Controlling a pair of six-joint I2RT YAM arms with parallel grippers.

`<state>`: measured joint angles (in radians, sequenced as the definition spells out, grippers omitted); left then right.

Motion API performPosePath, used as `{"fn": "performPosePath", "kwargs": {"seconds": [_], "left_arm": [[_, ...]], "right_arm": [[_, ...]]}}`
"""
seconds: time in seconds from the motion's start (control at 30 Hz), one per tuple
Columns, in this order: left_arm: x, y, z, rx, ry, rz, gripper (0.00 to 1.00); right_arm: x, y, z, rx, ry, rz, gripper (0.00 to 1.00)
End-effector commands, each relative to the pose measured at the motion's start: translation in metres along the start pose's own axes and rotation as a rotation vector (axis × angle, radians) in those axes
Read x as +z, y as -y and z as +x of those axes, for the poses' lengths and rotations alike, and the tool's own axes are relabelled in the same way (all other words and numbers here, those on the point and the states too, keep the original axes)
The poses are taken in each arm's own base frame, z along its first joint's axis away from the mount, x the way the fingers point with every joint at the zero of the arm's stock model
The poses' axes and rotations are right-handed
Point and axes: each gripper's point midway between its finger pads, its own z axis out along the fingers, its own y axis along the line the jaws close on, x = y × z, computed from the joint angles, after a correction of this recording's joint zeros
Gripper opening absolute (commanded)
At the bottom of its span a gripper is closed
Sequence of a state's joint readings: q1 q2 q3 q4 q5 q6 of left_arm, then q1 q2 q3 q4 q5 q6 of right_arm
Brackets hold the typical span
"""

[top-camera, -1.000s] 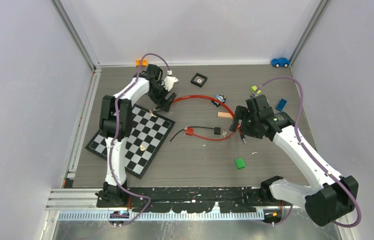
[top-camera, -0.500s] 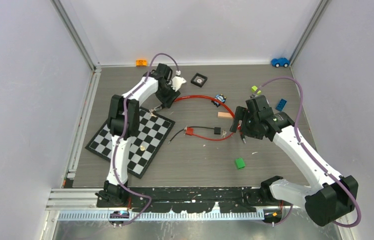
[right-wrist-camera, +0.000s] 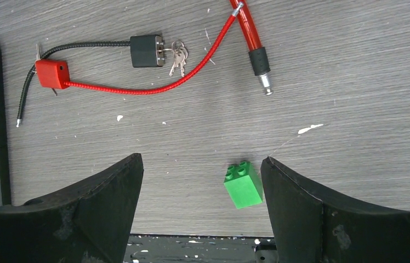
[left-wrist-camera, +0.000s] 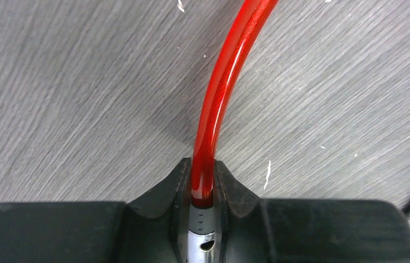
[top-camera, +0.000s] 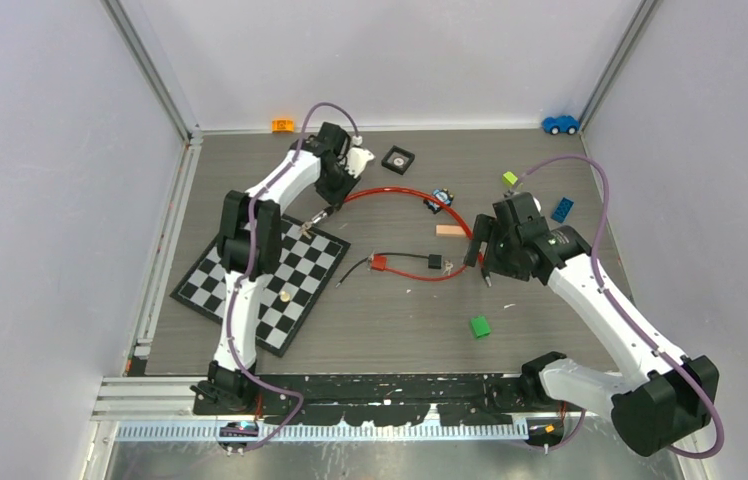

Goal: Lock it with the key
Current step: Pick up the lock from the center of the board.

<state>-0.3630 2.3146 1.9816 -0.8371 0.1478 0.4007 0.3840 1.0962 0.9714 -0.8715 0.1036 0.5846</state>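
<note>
Two claws are seen, and only the left claw point(left-wrist-camera: 203, 171) has hold of something. Its fingers are closed on the thick red cable point(left-wrist-camera: 222, 82) close to one end, and a metal sleeve point(left-wrist-camera: 203, 241) is seen between them, just behind the grip. Ahead of this claw the cable runs away in a curve over the table point(top-camera: 390, 320).

The right claw point(right-wrist-camera: 201, 163) is held wide open above the table, and nothing is held in it. Just beneath it, near one finger, lies a green brick point(right-wrist-camera: 243, 183). Farther ahead is the other end of the cable, with a black collar and a metal pin point(right-wrist-camera: 265, 82). Off to the side of that lies a black padlock point(right-wrist-camera: 147, 50) with the keys point(right-wrist-camera: 178, 55) touching it. Whether a key sits in the keyhole cannot be told.

The cable is judged to be springy and smooth. It may slide in the fingers or swing back when bent, so it is best taken near the end. The keys are small, thin and light, and should be taken by the flat head. The padlock may slide when a key is turned, so it should be steadied.

The table is flat, with a grey wood grain. Pale walls point(top-camera: 400, 60) close it on three sides. A chessboard point(top-camera: 260, 280) lies behind the left claw, well apart from the padlock.
</note>
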Motion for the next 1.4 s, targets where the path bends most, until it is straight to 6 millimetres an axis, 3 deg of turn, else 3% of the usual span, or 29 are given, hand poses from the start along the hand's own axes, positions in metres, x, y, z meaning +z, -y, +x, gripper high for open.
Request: {"fn": "performPosePath", "kwargs": {"seconds": [0.0, 0.07, 0.2, 0.37, 0.5, 0.7, 0.83, 1.0, 1.13, 1.37], "left_arm": [[-0.061, 0.006, -0.051, -0.013, 0.141, -0.071, 0.17], [-0.075, 0.012, -0.063, -0.023, 0.175, -0.093, 0.00], [-0.105, 0.010, -0.077, -0.089, 0.205, -0.247, 0.00], [-0.142, 0.027, -0.092, -0.114, 0.259, -0.367, 0.00], [-0.177, 0.059, -0.104, -0.154, 0.372, -0.315, 0.00], [-0.216, 0.113, -0.110, -0.220, 0.602, -0.101, 0.00], [-0.231, 0.140, -0.100, -0.155, 0.670, -0.128, 0.00], [-0.236, 0.172, -0.089, -0.104, 0.703, -0.164, 0.00], [-0.238, 0.187, -0.086, -0.101, 0.715, -0.195, 0.00], [-0.245, 0.206, -0.093, -0.090, 0.739, -0.201, 0.00]], "right_arm": [[-0.014, 0.003, -0.012, 0.016, 0.071, 0.004, 0.84], [-0.017, 0.001, -0.016, 0.029, 0.097, -0.007, 0.84], [-0.028, -0.003, -0.028, 0.048, 0.167, -0.039, 0.84], [-0.056, -0.021, -0.053, 0.118, 0.296, -0.156, 0.84], [-0.080, -0.048, -0.077, 0.247, 0.392, -0.314, 0.85], [-0.091, -0.084, -0.098, 0.524, 0.401, -0.538, 0.86], [-0.088, -0.098, -0.107, 0.688, 0.366, -0.620, 0.85], [-0.091, -0.111, -0.118, 0.773, 0.344, -0.688, 0.84], [-0.089, -0.129, -0.112, 0.786, 0.275, -0.736, 0.85], [-0.063, -0.146, -0.083, 0.794, 0.165, -0.687, 0.84]]}}
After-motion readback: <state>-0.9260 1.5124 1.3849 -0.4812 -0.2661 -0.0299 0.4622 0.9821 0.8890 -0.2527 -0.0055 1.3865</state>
